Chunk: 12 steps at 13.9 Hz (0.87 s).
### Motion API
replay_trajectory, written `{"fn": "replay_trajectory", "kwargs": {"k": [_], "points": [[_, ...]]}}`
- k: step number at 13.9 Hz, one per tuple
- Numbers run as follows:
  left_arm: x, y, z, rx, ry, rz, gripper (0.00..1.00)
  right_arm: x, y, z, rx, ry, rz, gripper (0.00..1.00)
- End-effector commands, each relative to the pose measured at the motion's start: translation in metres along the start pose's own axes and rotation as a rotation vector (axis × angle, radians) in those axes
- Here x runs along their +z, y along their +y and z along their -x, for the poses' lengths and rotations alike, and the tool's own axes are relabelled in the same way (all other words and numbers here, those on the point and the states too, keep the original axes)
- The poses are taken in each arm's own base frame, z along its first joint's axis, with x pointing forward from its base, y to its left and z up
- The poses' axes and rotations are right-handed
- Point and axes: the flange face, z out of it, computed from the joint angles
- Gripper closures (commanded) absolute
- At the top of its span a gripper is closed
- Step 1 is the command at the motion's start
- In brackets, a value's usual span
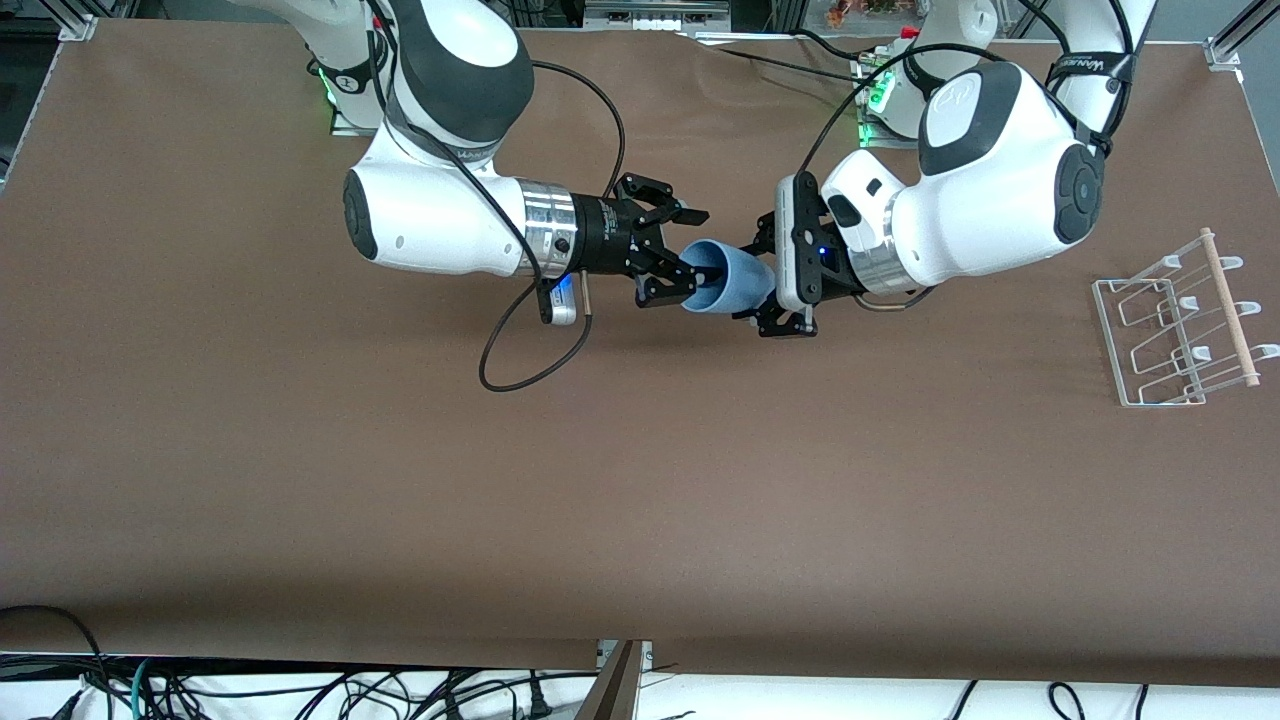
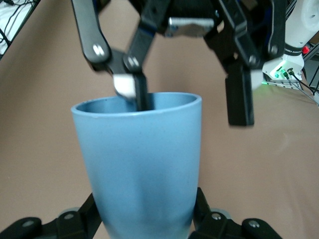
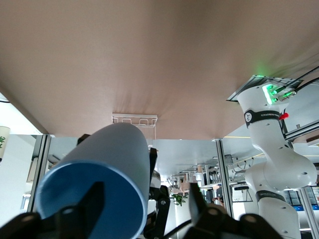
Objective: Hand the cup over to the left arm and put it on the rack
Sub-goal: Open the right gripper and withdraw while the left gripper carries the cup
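The surface (image 1: 400, 480) is a wide brown sheet, matte and plain, with faint creases across its middle. The rack (image 1: 1180, 330) of clear acrylic and white wire lies directly on it near the edge at the left arm's end, its light wooden dowel (image 1: 1230, 308) along the outer side.

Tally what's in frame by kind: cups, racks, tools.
Cups: 1, the cup, held in the air between both tools
Racks: 1, the rack, toward the left arm's end of the table
Tools: 2, the left tool and the right tool
Total: 4
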Motion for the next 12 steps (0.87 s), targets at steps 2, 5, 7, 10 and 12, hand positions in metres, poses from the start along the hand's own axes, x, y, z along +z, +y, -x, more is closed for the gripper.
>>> {"fn": "replay_trajectory", "kwargs": {"k": [2, 5, 7, 10, 12], "points": [[-0.021, -0.003, 0.017, 0.007, -0.032, 0.026, 1.00, -0.038, -0.017, 0.005, -0.008, -0.023, -0.024, 0.01], [-0.042, -0.013, 0.056, 0.002, -0.108, 0.056, 1.00, -0.080, -0.023, -0.006, -0.081, 0.023, 0.022, 0.01], [-0.067, -0.018, 0.091, -0.009, -0.176, 0.066, 1.00, -0.124, -0.011, -0.005, -0.188, 0.053, 0.092, 0.01], [-0.104, -0.019, 0.140, -0.023, -0.384, 0.053, 1.00, -0.199, 0.011, -0.024, -0.345, 0.096, 0.218, 0.01], [-0.127, -0.020, 0.168, -0.031, -0.534, 0.035, 1.00, -0.242, 0.027, -0.047, -0.450, 0.108, 0.294, 0.01]]}}
